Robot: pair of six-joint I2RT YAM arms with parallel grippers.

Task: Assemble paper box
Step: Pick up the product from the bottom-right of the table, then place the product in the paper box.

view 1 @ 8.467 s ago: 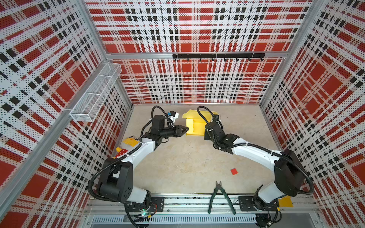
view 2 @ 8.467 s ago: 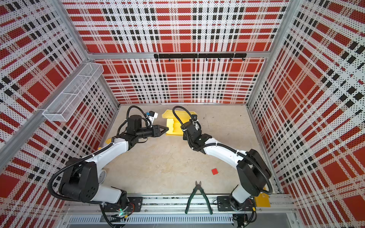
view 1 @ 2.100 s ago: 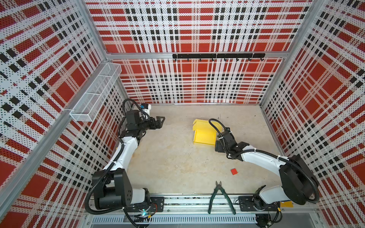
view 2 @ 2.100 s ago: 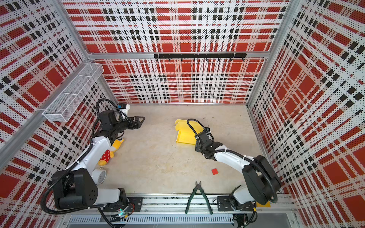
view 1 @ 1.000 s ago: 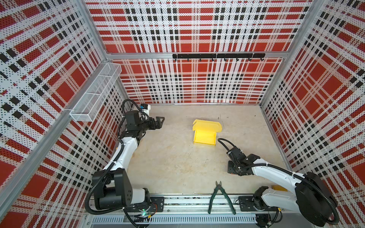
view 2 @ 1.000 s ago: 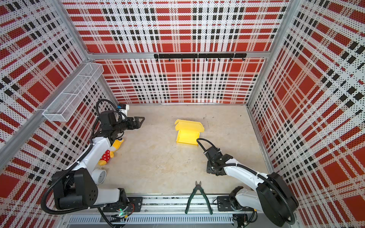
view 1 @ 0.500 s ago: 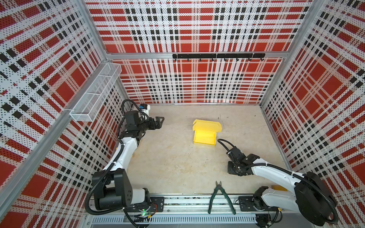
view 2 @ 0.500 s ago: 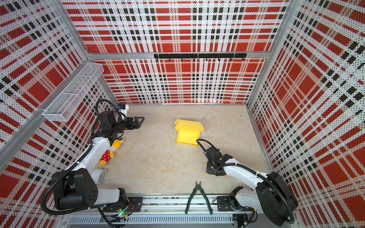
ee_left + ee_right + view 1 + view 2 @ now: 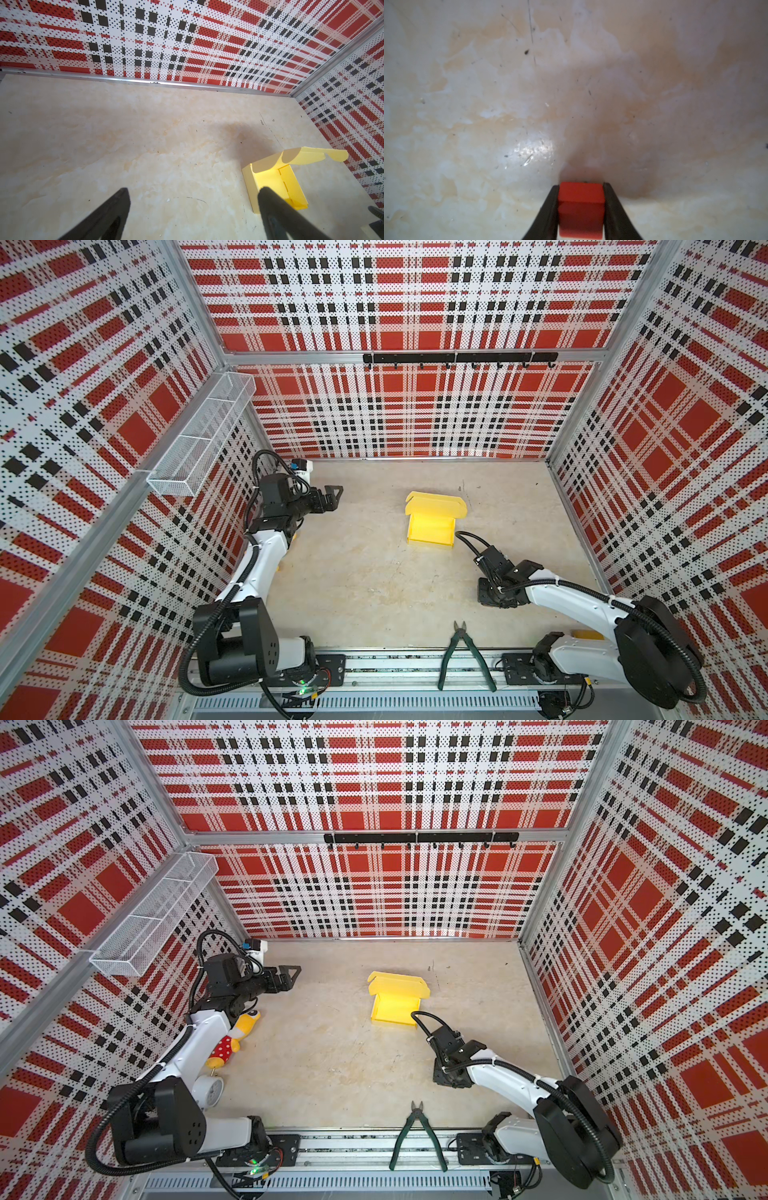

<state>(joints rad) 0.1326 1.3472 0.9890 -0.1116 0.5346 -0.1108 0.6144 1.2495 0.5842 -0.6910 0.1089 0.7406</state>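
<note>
The paper box (image 9: 432,522) (image 9: 395,1006) stands at the table's middle back as a shallow pale yellow tray, its lid flap raised behind it and nothing touching it. The left wrist view shows the box (image 9: 276,180) beyond one finger. My left gripper (image 9: 334,497) (image 9: 293,975) (image 9: 194,191) hovers open and empty near the back left wall, well left of the box. My right gripper (image 9: 494,597) (image 9: 449,1077) (image 9: 581,187) points down at the table in front of the box. Its fingers press both sides of a small red cube (image 9: 581,201).
Green-handled pliers (image 9: 465,651) (image 9: 417,1135) lie at the front edge. A yellow plush toy with a red spotted part (image 9: 237,1038) and a white clock (image 9: 208,1088) lie beside the left arm. A wire basket (image 9: 203,435) hangs on the left wall.
The right gripper has left the box, come down over the red cube near the front and narrowed onto it. The left arm has moved left, away from the box, and opened its gripper.
</note>
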